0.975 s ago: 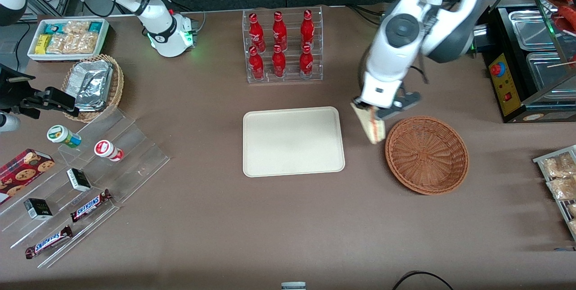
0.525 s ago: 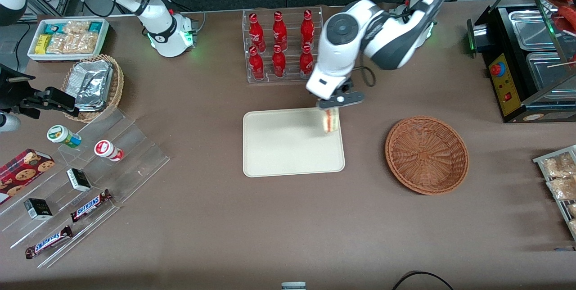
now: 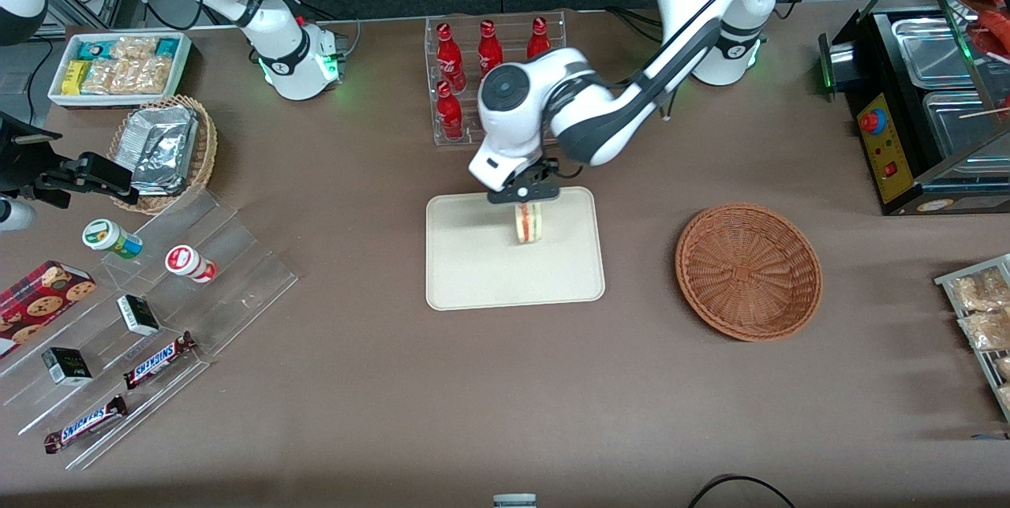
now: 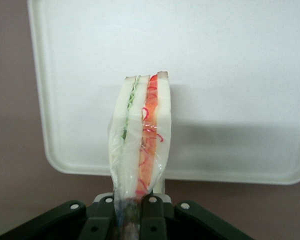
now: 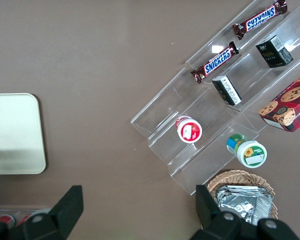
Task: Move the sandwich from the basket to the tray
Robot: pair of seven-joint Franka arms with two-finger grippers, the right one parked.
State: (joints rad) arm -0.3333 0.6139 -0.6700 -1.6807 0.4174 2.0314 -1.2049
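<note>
The left arm's tool hangs over the far part of the tray, w/ its fingers pinching the sandwich by one end. The sandwich hangs down from the tool, cut side showing, above the tray. In the wrist view the sandwich shows white bread w/ a red layer & a thin green one, in clear wrap, and the tray sits under it. A shadow falls on the tray just beside the sandwich, but I can't tell if the sandwich is touching the tray or not.

The tray is flat, cream-white, w/ round corners, near the middle of the bench. The basket is round, brown & woven, w/ nothing in it. It sits well apart from the tray, toward the working arm's end of the bench.

A clear rack of red bottles stands farther from the front camera than the tray, partly hidden by the arm. Toward the parked arm's end there is a tan basket w/ foil packs, a white bin of snacks & clear steps w/ candy bars.
</note>
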